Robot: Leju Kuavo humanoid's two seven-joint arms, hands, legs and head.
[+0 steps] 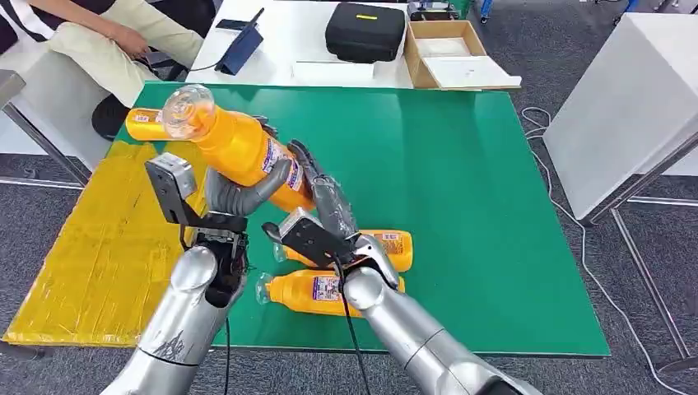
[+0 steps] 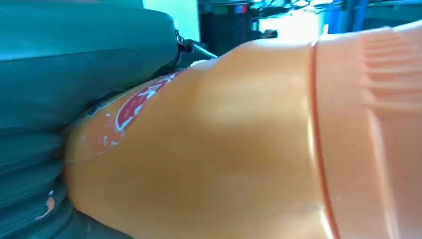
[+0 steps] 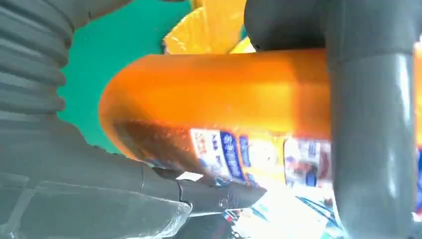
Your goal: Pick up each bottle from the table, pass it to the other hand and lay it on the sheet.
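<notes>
Green table [image 1: 494,206] | four orange bottles: one [image 1: 239,144] gripped by the left robot hand [image 1: 247,193] [image 1: 325,197]

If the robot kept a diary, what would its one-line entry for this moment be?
stage: handover | held bottle: gripped by left hand | yellow sheet: no bottle | green table: three bottles

left robot hand [image 1: 239,196] gripping, right robot hand [image 1: 323,193] fingers open

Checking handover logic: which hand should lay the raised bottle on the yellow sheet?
Left. The left hand already wraps the raised bottle and is nearer the yellow sheet. The right hand also touches it but lies farther from the sheet.
</notes>
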